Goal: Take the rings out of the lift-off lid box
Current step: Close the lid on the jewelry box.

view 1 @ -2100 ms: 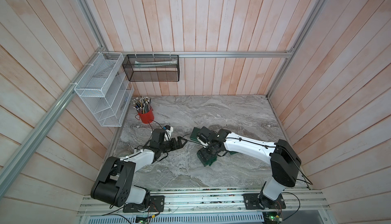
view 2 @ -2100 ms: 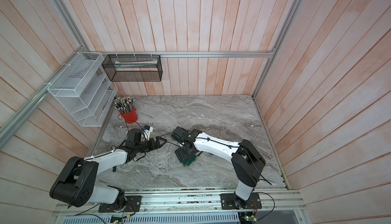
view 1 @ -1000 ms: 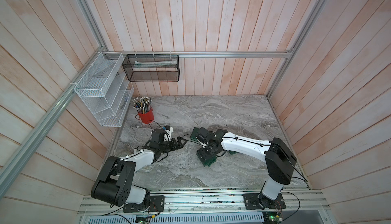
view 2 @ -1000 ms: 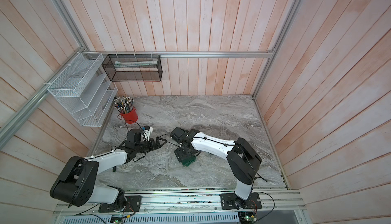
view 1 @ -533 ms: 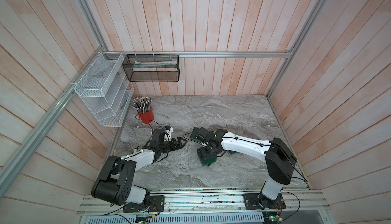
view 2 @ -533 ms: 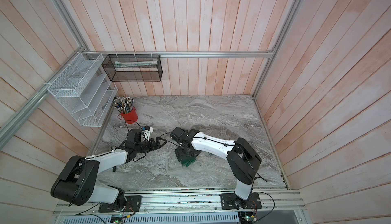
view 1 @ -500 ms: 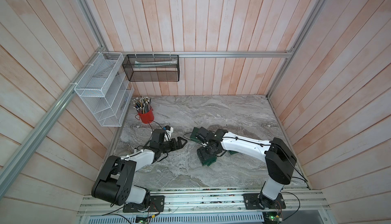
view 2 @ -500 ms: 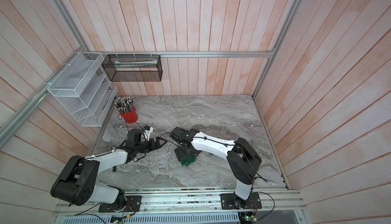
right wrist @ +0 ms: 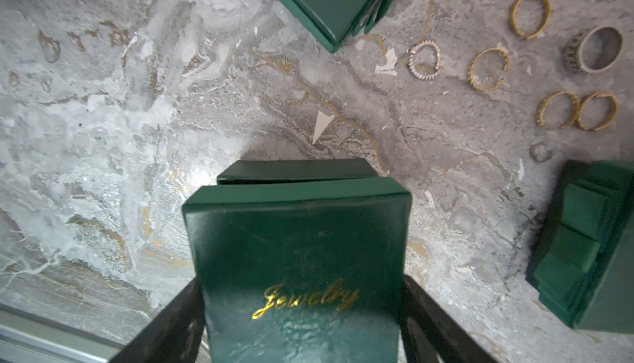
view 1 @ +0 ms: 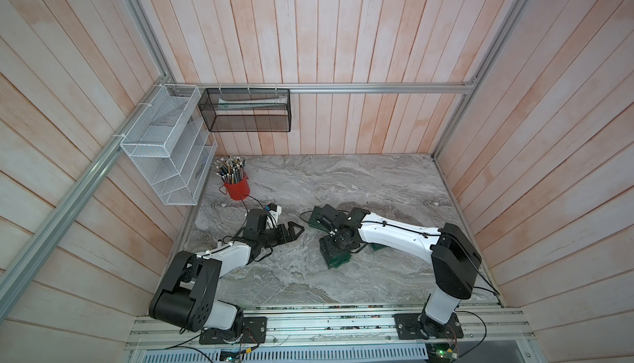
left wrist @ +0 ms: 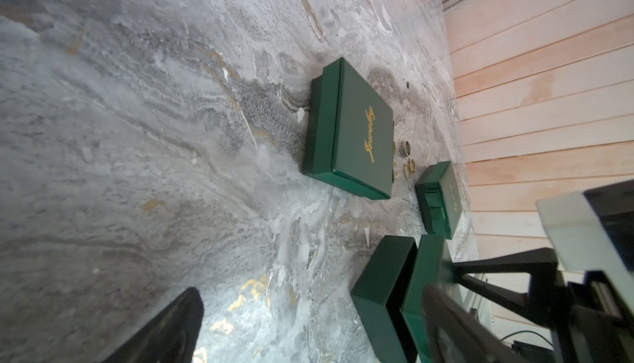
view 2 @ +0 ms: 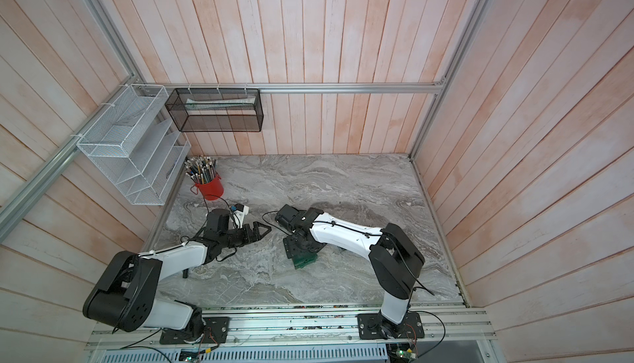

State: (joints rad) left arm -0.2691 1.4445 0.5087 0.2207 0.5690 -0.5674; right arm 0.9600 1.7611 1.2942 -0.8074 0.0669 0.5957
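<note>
**Lid clamped and lifted, rings loose below**

Top view: the right end effector (view 1: pixel 331 243) is low over the lift-off lid box (view 1: pixel 339 261) in the middle of the surface (view 1: pixel 343 179). The left end effector (view 1: pixel 296 232), to its left, is spread wide and empty.

Left wrist: the box base (left wrist: pixel 380 292) hides its inside. The rings (left wrist: pixel 404 150) lie between a large box (left wrist: pixel 350 131) and a small box (left wrist: pixel 439 200).

Right wrist: the jaws clamp the lid (right wrist: pixel 298 258). If it slips, it could scatter them.

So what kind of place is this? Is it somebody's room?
Probably a robot practice booth dressed as a desk corner: a red cup of pencils and a white wire rack on the wall beside a marble-look tabletop, with robot arms bolted to a metal rail in front.
</note>
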